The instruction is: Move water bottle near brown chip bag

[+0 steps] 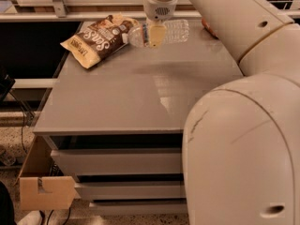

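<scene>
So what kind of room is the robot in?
Probably an office or lab: a grey drawer cabinet, metal rails behind it, a cardboard box on the floor. The gripper holds the water bottle over the cabinet's back.

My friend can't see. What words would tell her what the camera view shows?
A robot's gripper holds a water bottle sideways at the back of a gray table. The bottle's cap end sits close beside a brown chip bag.
</scene>
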`<state>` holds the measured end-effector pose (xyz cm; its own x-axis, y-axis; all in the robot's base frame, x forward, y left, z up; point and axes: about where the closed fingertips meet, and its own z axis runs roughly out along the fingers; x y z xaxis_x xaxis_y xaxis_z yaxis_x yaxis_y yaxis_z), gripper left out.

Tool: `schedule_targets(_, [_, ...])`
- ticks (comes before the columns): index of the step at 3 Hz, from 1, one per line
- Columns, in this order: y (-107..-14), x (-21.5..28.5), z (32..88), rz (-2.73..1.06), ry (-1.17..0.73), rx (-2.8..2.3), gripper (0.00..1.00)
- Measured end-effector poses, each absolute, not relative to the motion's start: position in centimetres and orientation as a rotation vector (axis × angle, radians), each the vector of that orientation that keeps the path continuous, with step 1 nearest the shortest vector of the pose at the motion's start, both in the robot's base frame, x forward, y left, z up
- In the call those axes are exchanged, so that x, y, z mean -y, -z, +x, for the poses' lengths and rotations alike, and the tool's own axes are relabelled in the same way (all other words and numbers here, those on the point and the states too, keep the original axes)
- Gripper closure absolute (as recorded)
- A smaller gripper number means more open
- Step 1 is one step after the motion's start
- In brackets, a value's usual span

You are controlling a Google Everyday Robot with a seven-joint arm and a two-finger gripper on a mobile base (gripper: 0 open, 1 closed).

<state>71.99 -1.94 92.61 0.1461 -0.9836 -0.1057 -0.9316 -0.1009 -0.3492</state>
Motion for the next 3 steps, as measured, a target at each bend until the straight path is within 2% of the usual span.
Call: schedule_targets(3, [-90.0, -3.7, 73.4, -1.993, 0.129, -1.849, 1.0])
